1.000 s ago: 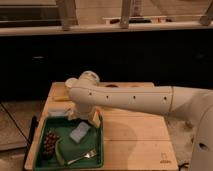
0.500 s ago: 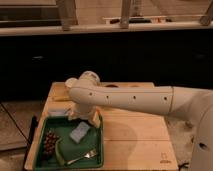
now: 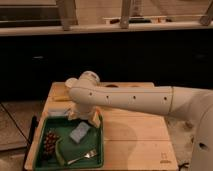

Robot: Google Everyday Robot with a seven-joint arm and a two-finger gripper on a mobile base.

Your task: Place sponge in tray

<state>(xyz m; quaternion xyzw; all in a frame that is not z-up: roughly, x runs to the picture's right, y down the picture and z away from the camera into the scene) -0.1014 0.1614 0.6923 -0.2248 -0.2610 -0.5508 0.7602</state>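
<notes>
Where the white arm (image 3: pixel 131 97) bends down at its rounded wrist, the pincer (image 3: pixel 84 116) hangs over the far edge of the tray (image 3: pixel 95 143), pointing at the tray floor. How wide it stands cannot be told, because its tip merges with the arm's shadow. Nothing can be made out in its grip.

Just below it and slightly nearer the camera, the sponge (image 3: pixel 80 132) lies flat on the floor of the tray, in the right half, turned a little askew to the rim. Whether the pincer touches its upper edge cannot be told.

Farther out in the same tray, a dark red cluster (image 3: pixel 50 142) that looks like grapes sits on the left side, apart from the sponge. A curved green piece (image 3: pixel 60 152) lies beside it toward the near rim. A silvery fork (image 3: pixel 84 156) rests near the front right corner, with its tines toward the right.

At the tray's far left corner a flatter pale blue pad (image 3: pixel 58 113) shows, close to the rim. Whether it lies in the tray or on the wood cannot be told.

The tray occupies the left part of a light wooden desk (image 3: pixel 135 135). The arm reaches across the desk from the robot's white body at the right edge. Behind the desk runs a dark wall topped by a pale ledge (image 3: pixel 125 27).
</notes>
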